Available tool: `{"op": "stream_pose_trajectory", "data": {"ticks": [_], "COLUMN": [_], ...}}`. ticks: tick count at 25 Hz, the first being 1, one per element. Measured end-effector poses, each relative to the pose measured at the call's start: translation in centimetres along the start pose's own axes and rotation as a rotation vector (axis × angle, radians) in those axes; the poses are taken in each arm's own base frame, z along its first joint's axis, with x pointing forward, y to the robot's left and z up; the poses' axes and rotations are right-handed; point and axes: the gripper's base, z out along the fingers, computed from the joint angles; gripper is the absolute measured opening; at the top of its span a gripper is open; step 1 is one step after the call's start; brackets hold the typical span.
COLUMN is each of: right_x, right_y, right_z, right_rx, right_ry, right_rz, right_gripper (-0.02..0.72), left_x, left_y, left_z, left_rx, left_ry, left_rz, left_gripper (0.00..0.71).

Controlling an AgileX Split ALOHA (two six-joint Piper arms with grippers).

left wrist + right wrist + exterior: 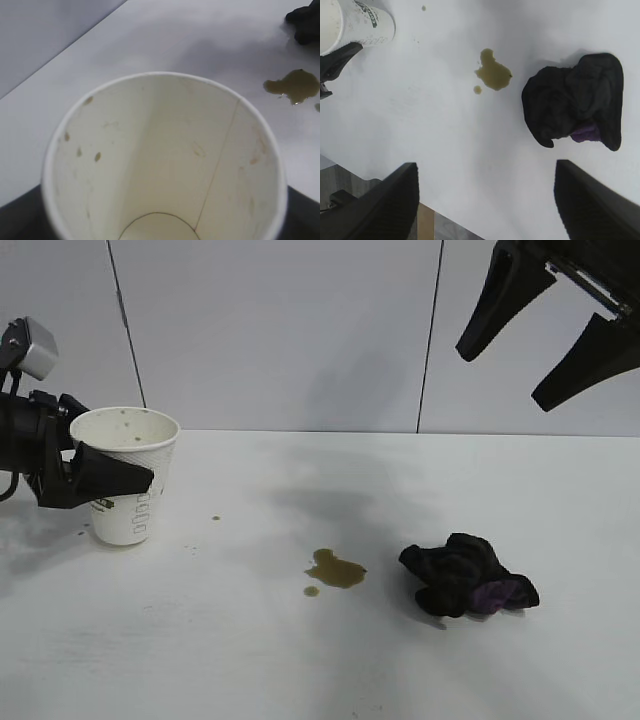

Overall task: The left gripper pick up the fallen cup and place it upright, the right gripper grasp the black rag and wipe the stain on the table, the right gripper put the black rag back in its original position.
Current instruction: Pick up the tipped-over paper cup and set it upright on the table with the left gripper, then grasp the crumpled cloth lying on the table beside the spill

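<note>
The white paper cup [125, 522] stands upright on the table [250, 650] at the far left. My left gripper [120, 476] is shut around its upper body, one black finger [112, 480] across its front. The left wrist view looks down into the cup [165, 150], which has brown specks inside. The olive-brown stain [335, 570] with its small droplet [311, 591] lies at mid-table. The black rag [465, 575] with a purple patch lies just right of it. My right gripper [503, 378] hangs open and empty high above the rag; it also shows in the right wrist view [486, 167].
Tiny brown specks [215, 517] dot the table right of the cup. Grey wall panels stand behind the table. The right wrist view shows the table's edge and floor [435, 225] below the gripper, and the stain [494, 72], rag [575, 100] and cup [350, 25].
</note>
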Motion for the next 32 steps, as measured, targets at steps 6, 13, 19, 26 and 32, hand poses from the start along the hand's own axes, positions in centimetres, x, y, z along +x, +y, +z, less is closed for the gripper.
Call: {"op": "stream_pose_trajectory", "data": {"ticks": [6,13,19,26,32], "right_x": [0.0,0.0,0.0,0.0,0.0], "right_y": [0.0,0.0,0.0,0.0,0.0], "right_z": [0.0,0.0,0.0,0.0,0.0], "right_rx": [0.001,0.001,0.001,0.0,-0.001], "right_ry": [-0.001,-0.001,-0.001,-0.001,-0.001], "right_rz": [0.0,-0.002,-0.003,-0.005,-0.004], "right_gripper": [0.516,0.516,0.516,0.516,0.516], "left_x": [0.6,1.7,1.9,-2.5,-9.3], "left_y": [0.0,-0.6,0.6,4.5,4.7], "left_z": [0.0,-0.2,-3.0,-12.4,-24.3], "left_rx": [-0.002,0.061,-0.083,-0.694,-1.223], "left_ry": [0.064,0.193,0.468,0.477,0.018], "left_rz": [-0.049,-0.089,-0.155,-0.398,-0.653], "left_gripper": [0.693,0.693,0.693,0.693,0.693]}}
